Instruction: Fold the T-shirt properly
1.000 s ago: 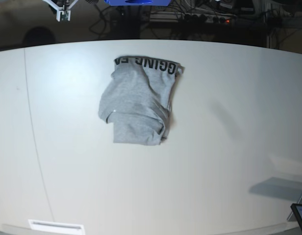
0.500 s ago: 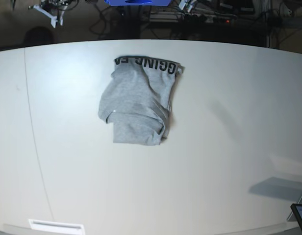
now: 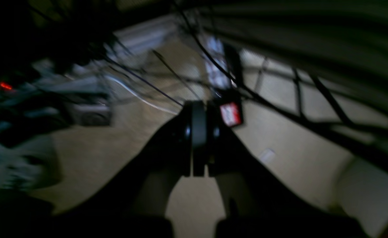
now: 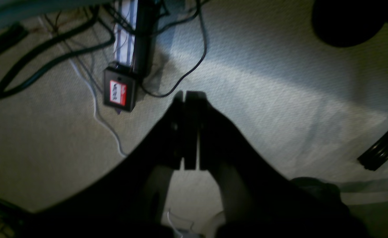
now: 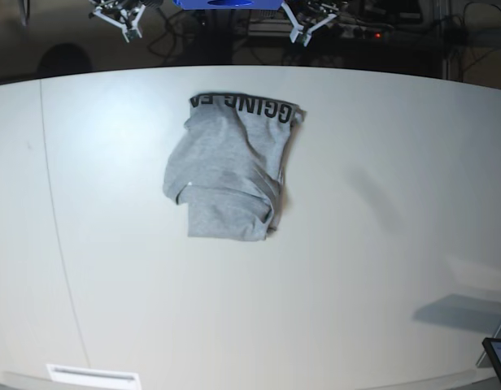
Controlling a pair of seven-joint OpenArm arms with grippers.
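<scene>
Cloth lies bunched near the far middle of the white surface (image 5: 381, 268): the T-shirt (image 5: 228, 171) is a rumpled grey heap, with a band of black lettering along its far edge and loose folds overlapping toward the near side. Both arms sit beyond the far edge, well apart from it. The left claw (image 3: 198, 132) and the right claw (image 4: 188, 129) each hang over the carpeted floor and cables, fingers pressed together with nothing between them. Judging from this, the fold is not yet tidy, and neither claw is reaching in to regrasp. Doing it well likely means opening both claws before descent, taking two matching corners of the top layer only, and pulling the cloth flat before folding.
</scene>
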